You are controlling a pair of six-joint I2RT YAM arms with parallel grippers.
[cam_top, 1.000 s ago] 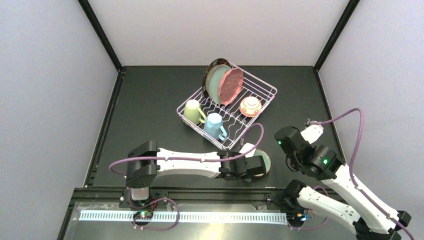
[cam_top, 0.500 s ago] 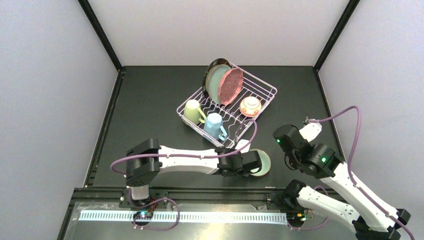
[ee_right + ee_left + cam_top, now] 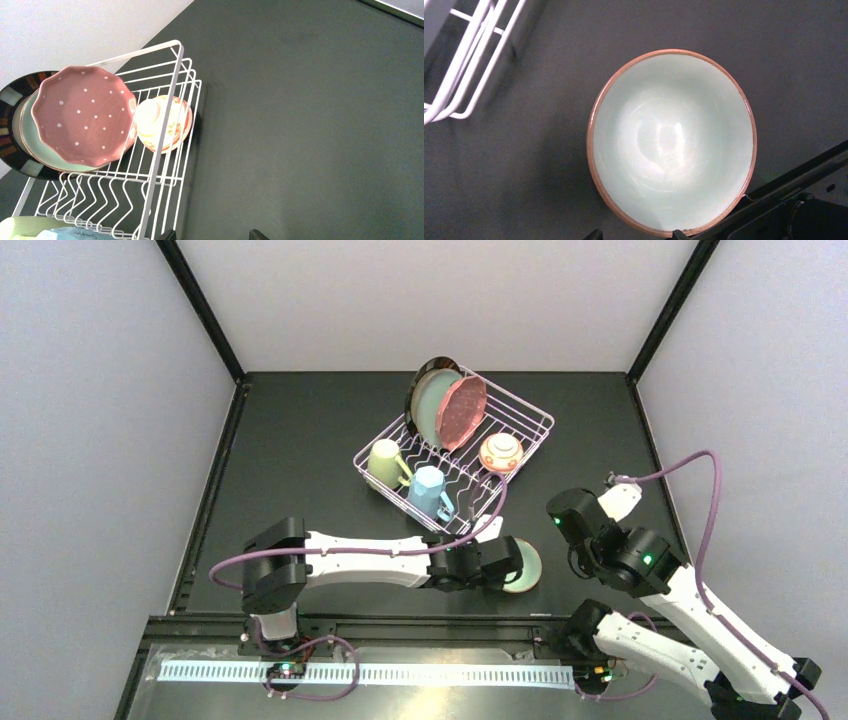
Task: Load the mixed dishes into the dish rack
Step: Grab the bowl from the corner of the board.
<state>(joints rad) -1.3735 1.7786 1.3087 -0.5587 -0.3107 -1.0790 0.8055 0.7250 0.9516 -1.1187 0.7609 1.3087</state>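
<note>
Reading outward from the left gripper [image 3: 512,565]: I see its fingers spread wide and gripping nothing, hanging above the mint bowl [image 3: 671,142], which sits upright on the dark table [image 3: 300,440] (rim orange-brown). The bowl lies outside the dish rack [image 3: 470,480], at 5 o'clock from the rack's centre in the top view.

Rack contents:
- 12 o'clock: three plates on edge, the pink dotted scalloped plate [image 3: 80,115] foremost, then the teal flower plate [image 3: 31,131], then the cream plate with dark striped rim [image 3: 9,107].
- 3 o'clock: the red-orange bowl [image 3: 162,122].
- 9 o'clock: the lime mug [image 3: 385,462].
- 7 o'clock: the blue mug [image 3: 430,490].

The right gripper [image 3: 212,235] is spread and empty, at 4 o'clock, apart from the rack.
</note>
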